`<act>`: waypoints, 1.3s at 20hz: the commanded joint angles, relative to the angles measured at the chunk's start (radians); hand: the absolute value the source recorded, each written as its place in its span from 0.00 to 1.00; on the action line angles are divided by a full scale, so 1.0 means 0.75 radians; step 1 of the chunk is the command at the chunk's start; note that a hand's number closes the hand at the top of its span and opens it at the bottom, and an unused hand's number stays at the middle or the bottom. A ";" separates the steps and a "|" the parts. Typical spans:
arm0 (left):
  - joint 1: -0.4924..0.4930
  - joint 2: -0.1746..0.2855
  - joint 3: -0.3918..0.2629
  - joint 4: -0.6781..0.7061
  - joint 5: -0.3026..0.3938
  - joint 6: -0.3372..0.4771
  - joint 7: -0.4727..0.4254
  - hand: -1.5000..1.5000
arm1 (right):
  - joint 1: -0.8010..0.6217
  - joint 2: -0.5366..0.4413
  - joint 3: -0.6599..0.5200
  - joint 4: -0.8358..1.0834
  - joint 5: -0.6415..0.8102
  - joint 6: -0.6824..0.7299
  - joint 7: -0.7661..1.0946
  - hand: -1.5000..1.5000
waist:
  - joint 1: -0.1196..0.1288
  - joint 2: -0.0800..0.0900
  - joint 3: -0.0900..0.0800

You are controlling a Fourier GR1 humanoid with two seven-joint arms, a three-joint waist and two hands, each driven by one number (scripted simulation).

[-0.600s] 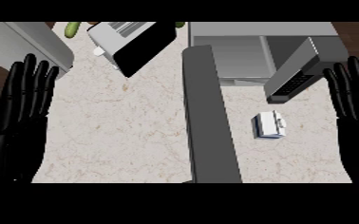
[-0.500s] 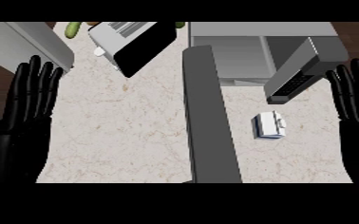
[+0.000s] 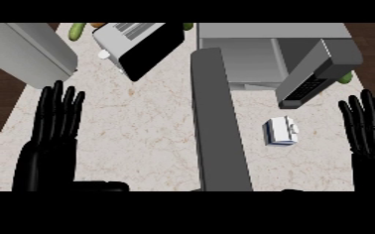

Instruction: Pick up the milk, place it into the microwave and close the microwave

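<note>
A pale, speckled stone counter (image 3: 147, 129) fills the view, with dark brown showing past its left edge.

At the near left, the left hand (image 3: 50, 139), glossy black, is held flat above the counter with straight fingers pointing away, holding nothing. At the right edge, the right hand (image 3: 360, 129) is also flat with straight fingers, and it too is empty.

A long grey door (image 3: 218, 129) runs from the near edge towards the far side, splitting the counter into left and right halves. Right of it lies the milk (image 3: 281, 131), a small white boxy carton. It rests on the counter, untouched, between the door and the right hand.

Farther back on the right is the microwave (image 3: 249, 59), grey and box-shaped with its cavity open. Its dark keypad panel (image 3: 311, 82) is just beyond the milk.

At the far left are a silver toaster (image 3: 124, 34) with a black side, a tall grey block (image 3: 33, 52) and a green cucumber (image 3: 77, 29).

Compared with half a second ago, the left hand has shifted right and nearer. The right hand has dropped slightly nearer, and the milk has not moved.
</note>
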 commanded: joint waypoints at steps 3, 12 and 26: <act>0.171 -0.022 -0.058 -0.046 0.052 0.000 -0.076 0.00 | 0.123 0.081 0.099 0.037 0.068 -0.026 -0.073 0.00 | 0.005 -0.001 0.001; 0.415 -0.022 -0.194 -0.059 0.016 -0.040 -0.278 0.00 | 0.145 0.084 -0.025 0.303 -0.027 0.010 -0.301 0.00 | 0.010 0.000 0.001; 0.560 0.035 -0.156 -0.039 0.107 -0.121 -0.436 0.00 | -0.087 0.077 -0.174 0.854 -0.068 -0.099 -0.564 0.00 | 0.013 0.001 0.001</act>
